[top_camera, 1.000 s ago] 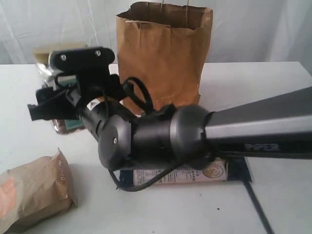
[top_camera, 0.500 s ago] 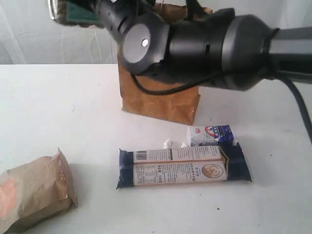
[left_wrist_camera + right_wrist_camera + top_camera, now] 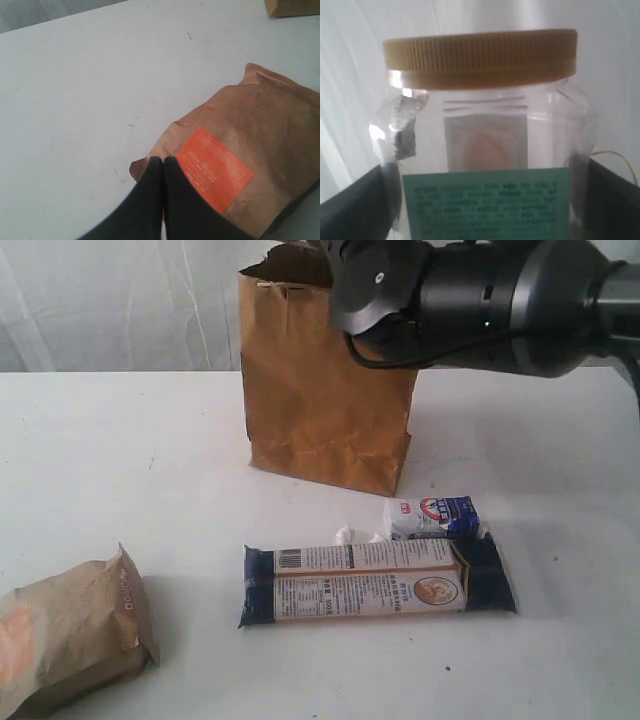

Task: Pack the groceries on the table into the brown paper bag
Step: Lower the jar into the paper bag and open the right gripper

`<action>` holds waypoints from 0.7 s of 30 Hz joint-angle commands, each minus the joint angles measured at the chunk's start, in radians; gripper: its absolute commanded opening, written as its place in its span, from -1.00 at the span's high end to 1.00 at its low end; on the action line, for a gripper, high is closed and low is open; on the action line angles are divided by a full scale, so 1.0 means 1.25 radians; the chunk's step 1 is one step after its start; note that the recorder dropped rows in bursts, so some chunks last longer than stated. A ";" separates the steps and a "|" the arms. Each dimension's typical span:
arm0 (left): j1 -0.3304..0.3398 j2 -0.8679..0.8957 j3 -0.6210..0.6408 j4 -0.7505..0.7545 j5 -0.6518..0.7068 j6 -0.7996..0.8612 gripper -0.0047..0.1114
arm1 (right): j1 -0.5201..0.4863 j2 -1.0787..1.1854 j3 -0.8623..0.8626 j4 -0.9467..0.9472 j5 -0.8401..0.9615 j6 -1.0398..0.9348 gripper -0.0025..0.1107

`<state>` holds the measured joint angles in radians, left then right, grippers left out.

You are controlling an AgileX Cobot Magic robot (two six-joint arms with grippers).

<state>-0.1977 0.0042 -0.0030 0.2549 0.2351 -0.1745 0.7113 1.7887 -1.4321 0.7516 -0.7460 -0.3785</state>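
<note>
My right gripper (image 3: 485,212) is shut on the clear jar (image 3: 485,145) with the mustard-yellow lid (image 3: 480,55), a dark finger (image 3: 355,205) on either side. In the exterior view the right arm (image 3: 480,300) reaches across the top of the brown paper bag (image 3: 320,400); the jar and jaws are cut off by the picture's top edge. My left gripper (image 3: 163,161) is shut and empty, its tips over the end of the brown pouch (image 3: 250,150) with the orange mark (image 3: 215,167). On the table (image 3: 150,460) lie the pouch (image 3: 70,640), the long dark-blue-and-white packet (image 3: 375,585) and the small blue-white packet (image 3: 430,517).
Small white crumbs (image 3: 345,535) sit between the two packets. A thin loop handle (image 3: 615,155) of the bag shows beside the jar. A white curtain (image 3: 120,300) hangs behind the table.
The right arm rose from low over the table's left side, carrying the jar, and swung right to the top of the bag. The packets and the pouch stayed put.
</note>
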 commanded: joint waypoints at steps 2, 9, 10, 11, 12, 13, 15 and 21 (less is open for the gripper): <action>-0.006 -0.003 0.002 0.003 -0.002 0.000 0.92 | -0.018 -0.009 -0.008 0.139 -0.054 -0.234 0.96; -0.006 -0.003 0.002 0.003 -0.002 0.000 0.92 | -0.043 0.066 -0.008 0.135 -0.138 -0.203 0.96; -0.006 -0.003 0.002 0.003 -0.002 0.000 0.92 | -0.049 0.074 -0.008 0.129 -0.138 -0.177 0.96; -0.006 -0.003 0.002 0.003 -0.002 0.000 0.92 | -0.060 0.089 -0.009 0.114 -0.133 -0.149 0.96; -0.006 -0.003 0.002 0.003 -0.002 0.000 0.92 | -0.063 0.096 -0.009 0.106 -0.133 -0.144 0.96; -0.006 -0.003 0.002 0.003 -0.002 0.000 0.92 | -0.067 0.103 -0.009 0.096 -0.133 -0.139 0.96; -0.006 -0.003 0.002 0.003 -0.002 0.000 0.92 | -0.067 0.115 -0.009 0.089 -0.133 -0.133 0.96; -0.006 -0.003 0.002 0.003 -0.002 0.000 0.92 | -0.067 0.127 -0.009 0.086 -0.071 -0.133 0.96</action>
<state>-0.1977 0.0042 -0.0030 0.2549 0.2351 -0.1745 0.6328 1.9546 -1.4321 0.9022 -0.8426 -0.5529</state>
